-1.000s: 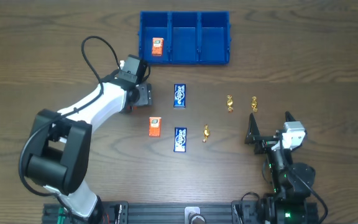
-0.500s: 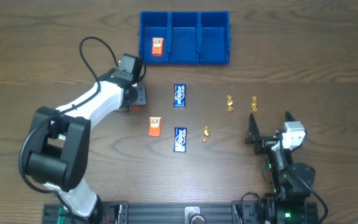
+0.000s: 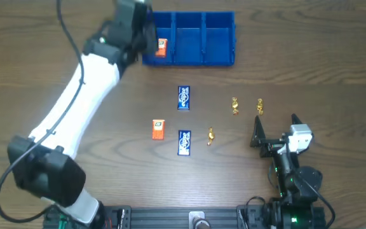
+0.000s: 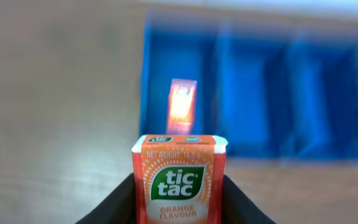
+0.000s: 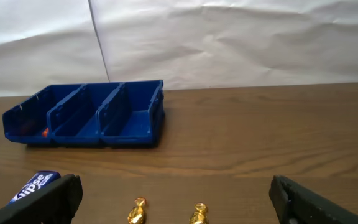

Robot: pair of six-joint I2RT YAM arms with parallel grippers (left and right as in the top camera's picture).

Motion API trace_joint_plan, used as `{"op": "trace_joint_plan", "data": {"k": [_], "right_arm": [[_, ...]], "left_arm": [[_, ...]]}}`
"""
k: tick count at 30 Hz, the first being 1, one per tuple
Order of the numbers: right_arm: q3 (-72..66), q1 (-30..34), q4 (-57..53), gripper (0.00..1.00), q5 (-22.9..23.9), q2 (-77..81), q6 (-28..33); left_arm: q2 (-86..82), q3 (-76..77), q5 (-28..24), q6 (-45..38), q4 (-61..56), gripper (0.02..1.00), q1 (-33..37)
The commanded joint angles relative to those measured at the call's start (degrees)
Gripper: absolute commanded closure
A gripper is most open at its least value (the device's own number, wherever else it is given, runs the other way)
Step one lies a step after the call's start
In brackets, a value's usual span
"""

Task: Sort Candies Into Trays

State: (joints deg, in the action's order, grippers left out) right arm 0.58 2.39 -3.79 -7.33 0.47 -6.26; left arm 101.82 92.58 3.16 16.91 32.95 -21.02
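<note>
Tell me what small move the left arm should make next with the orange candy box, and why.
Probably advance the left gripper until its orange candy box hangs over the blue tray's left compartment. That compartment already holds a matching orange box, and the tray seems to lie ahead of the held box, not under it.

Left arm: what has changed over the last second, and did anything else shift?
The left claw rose from the table and swung out to the blue tray's left end, shut on an orange candy box. Unmoved: the orange box in the tray's left compartment, the loose orange box, both blue packets, three gold candies and the open right claw.
</note>
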Motion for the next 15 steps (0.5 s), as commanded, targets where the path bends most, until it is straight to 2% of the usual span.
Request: {"op": "trace_joint_plan", "data": {"k": [1, 4, 8, 12, 13, 15], "right_arm": [[-0.13, 0.26, -0.17, 0.003, -0.26, -0.31, 0.35], [-0.13, 0.26, -0.17, 0.003, -0.26, -0.31, 0.35], [-0.13, 0.26, -0.17, 0.003, -0.26, -0.31, 0.35], [-0.13, 0.26, -0.17, 0.003, -0.26, -0.31, 0.35], [-0.13, 0.26, -0.17, 0.001, -0.26, -0.31, 0.35], [-0.13, 0.26, -0.17, 0.003, -0.26, -0.31, 0.35]], "left_arm": [[14.14, 21.99, 2.21, -0.15, 9.70, 0.709, 0.35], [20.79, 27.63, 1.68, -0.15, 11.28, 0.695, 0.35], [25.79, 27.93, 1.68, -0.39, 8.50, 0.695, 0.35], [27.19, 27.93, 1.70, -0.68, 8.20, 0.606, 0.35], [27.19, 27.91, 1.81, -0.68, 8.20, 0.485, 0.37], [26.60, 27.91, 2.43, -0.66, 7.98, 0.318, 0.48]]}}
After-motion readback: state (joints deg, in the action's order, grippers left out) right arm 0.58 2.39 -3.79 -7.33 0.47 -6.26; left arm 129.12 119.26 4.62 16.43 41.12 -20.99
